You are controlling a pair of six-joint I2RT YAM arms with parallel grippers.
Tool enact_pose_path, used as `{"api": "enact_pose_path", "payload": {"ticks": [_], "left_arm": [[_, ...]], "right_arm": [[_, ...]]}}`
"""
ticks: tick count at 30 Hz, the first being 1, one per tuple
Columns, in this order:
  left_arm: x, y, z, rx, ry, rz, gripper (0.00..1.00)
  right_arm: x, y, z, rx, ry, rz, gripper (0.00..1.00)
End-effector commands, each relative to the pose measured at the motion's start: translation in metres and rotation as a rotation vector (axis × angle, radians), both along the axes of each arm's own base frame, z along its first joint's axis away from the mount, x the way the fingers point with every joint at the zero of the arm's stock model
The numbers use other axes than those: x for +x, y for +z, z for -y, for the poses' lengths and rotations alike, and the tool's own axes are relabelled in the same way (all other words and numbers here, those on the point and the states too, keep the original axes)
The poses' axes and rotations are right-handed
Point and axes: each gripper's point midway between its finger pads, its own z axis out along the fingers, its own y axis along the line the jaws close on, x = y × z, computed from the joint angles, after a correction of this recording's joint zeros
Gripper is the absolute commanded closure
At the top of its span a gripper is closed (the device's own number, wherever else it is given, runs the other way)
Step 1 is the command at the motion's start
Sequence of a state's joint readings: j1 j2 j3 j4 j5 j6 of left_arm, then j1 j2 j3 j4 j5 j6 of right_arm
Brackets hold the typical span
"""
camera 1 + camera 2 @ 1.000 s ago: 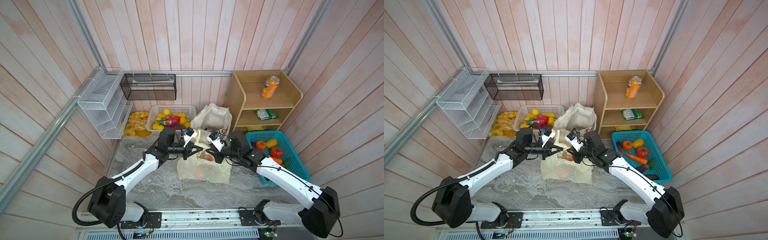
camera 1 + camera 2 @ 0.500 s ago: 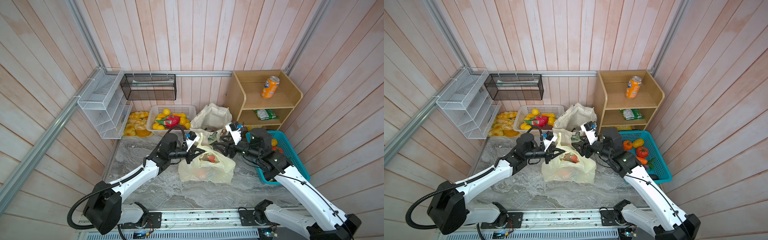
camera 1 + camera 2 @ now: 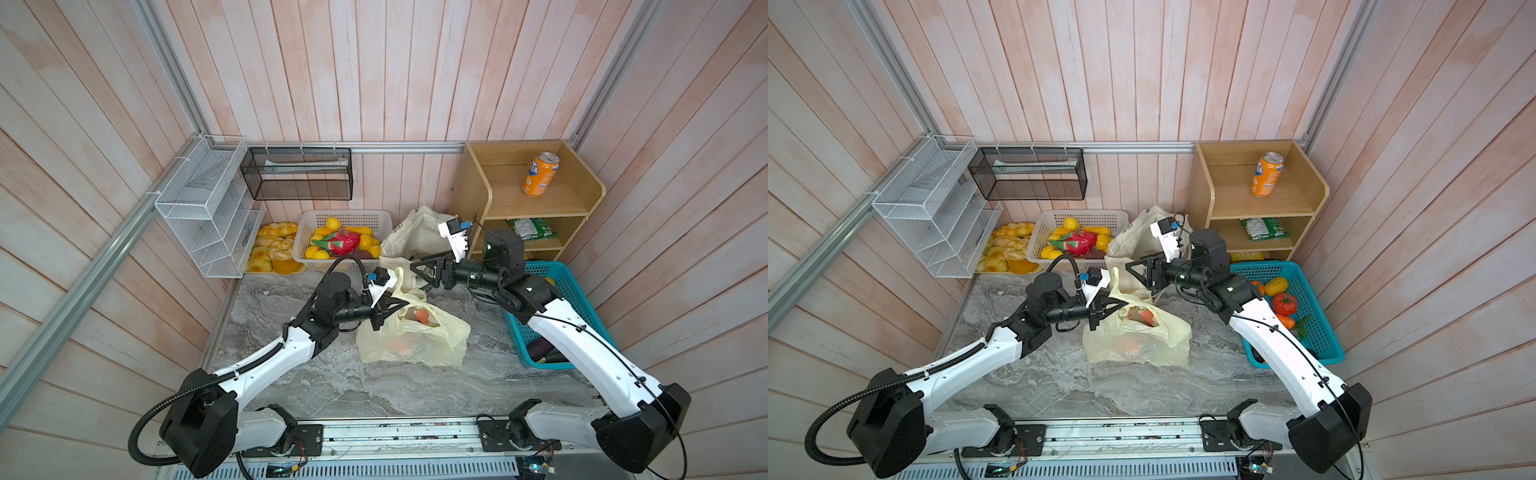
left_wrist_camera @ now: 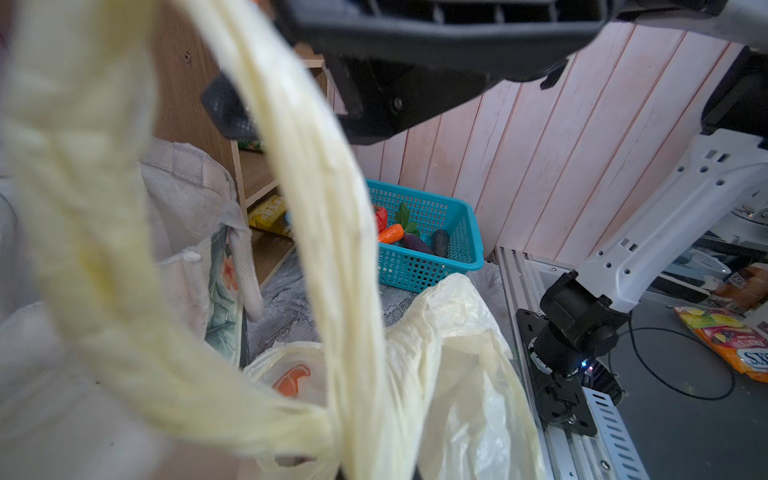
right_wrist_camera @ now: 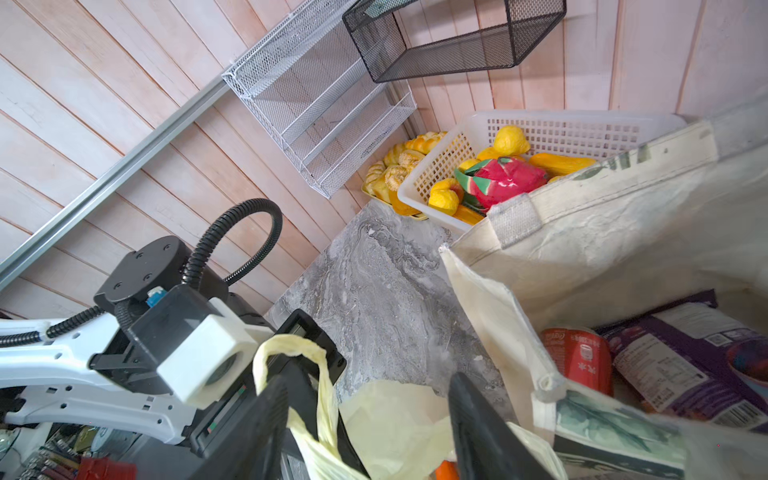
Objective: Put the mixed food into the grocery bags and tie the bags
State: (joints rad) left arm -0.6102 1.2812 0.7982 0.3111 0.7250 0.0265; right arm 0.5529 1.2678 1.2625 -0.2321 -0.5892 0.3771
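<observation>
The pale-yellow plastic grocery bag [image 3: 411,336] [image 3: 1138,336] lies mid-table with orange-red food [image 3: 423,316] [image 4: 291,380] inside. My left gripper [image 3: 397,302] [image 3: 1120,305] is shut on one of its loop handles [image 4: 332,249] [image 5: 291,353], which is held up taut. My right gripper [image 3: 415,268] [image 3: 1134,270] [image 5: 365,415] hovers open just above the bag's far side, holding nothing. Behind it stands the cream canvas tote [image 3: 415,237] [image 5: 602,232], with a red cola can [image 5: 577,357] and a purple snack packet [image 5: 681,353] inside.
A blue basket [image 3: 582,299] [image 4: 424,249] of vegetables sits at the right. A white basket [image 3: 345,232] of fruit and a heap of bread [image 3: 272,249] stand at the back. The wooden shelf [image 3: 540,199] holds an orange soda can [image 3: 539,173] and a green packet [image 3: 530,228]. Wire racks [image 3: 208,208] hang on the left wall.
My right gripper has opened, let go of the plastic bag and drawn back up toward the tote. My left gripper keeps its hold on the handle and has shifted slightly toward the front.
</observation>
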Motion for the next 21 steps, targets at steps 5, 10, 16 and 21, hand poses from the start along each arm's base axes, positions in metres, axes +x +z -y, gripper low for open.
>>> {"api": "enact_pose_path", "payload": {"ticks": [5, 10, 16, 21], "left_arm": [[-0.005, 0.004, 0.0, -0.008, -0.024, 0.049, 1.0], [-0.006, 0.002, 0.001, -0.007, -0.029, 0.045, 1.0], [-0.006, 0.003, 0.002, -0.01, -0.037, 0.042, 1.0], [-0.006, 0.002, 0.003, -0.013, -0.045, 0.038, 1.0]], "right_arm": [[-0.012, 0.026, -0.022, 0.059, 0.069, 0.029, 0.38], [-0.011, 0.019, -0.027, 0.055, 0.071, 0.013, 0.41], [-0.004, 0.01, -0.039, 0.036, 0.085, -0.012, 0.46], [-0.006, 0.007, -0.048, 0.016, 0.11, -0.018, 0.64]]}}
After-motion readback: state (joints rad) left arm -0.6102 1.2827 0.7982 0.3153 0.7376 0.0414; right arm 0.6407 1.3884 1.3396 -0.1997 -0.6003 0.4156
